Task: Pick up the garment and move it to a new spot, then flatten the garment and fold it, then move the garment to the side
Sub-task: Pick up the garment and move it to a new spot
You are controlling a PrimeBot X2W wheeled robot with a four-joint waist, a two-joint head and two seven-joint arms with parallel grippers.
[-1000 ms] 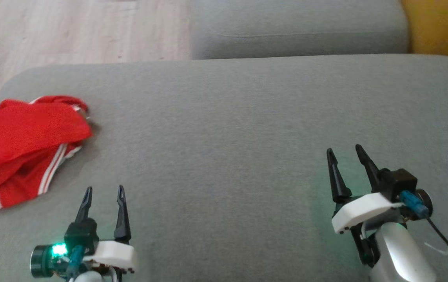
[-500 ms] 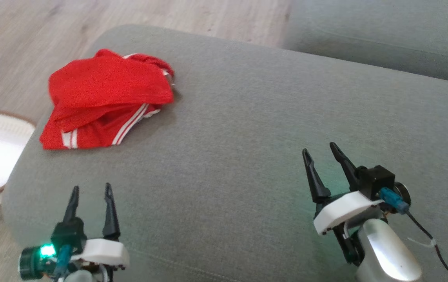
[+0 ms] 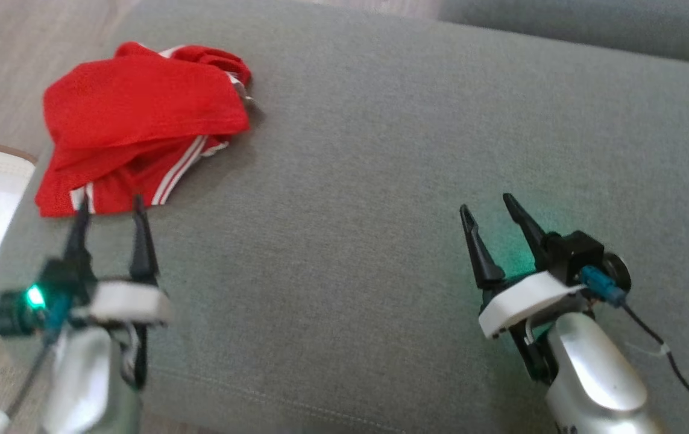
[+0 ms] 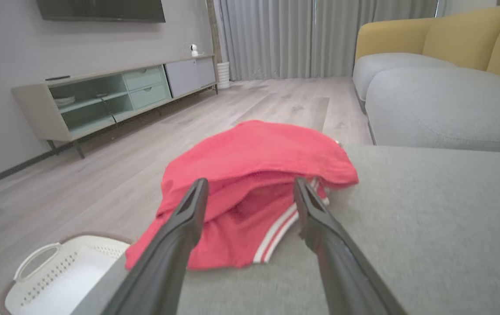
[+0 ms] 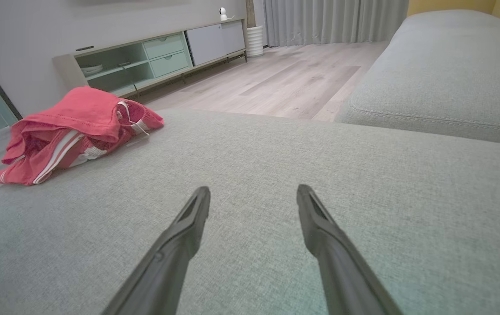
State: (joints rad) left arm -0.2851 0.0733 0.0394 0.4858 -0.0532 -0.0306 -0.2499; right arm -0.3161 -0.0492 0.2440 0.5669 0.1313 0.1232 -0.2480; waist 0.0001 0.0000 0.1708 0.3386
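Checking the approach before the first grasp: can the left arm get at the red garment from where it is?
Probably yes. The left gripper is open, its fingertips right at the red garment's near edge, and nothing lies between them on the grey cushion. Contact cannot be told.

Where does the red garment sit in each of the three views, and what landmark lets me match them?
Head view: garment at upper left, on the cushion's left end, just beyond the left claw.
Left wrist view: garment at centre, straight ahead of that claw.
Right wrist view: garment at far left, mid-height.
Shared landmark: the grey cushion it lies on.
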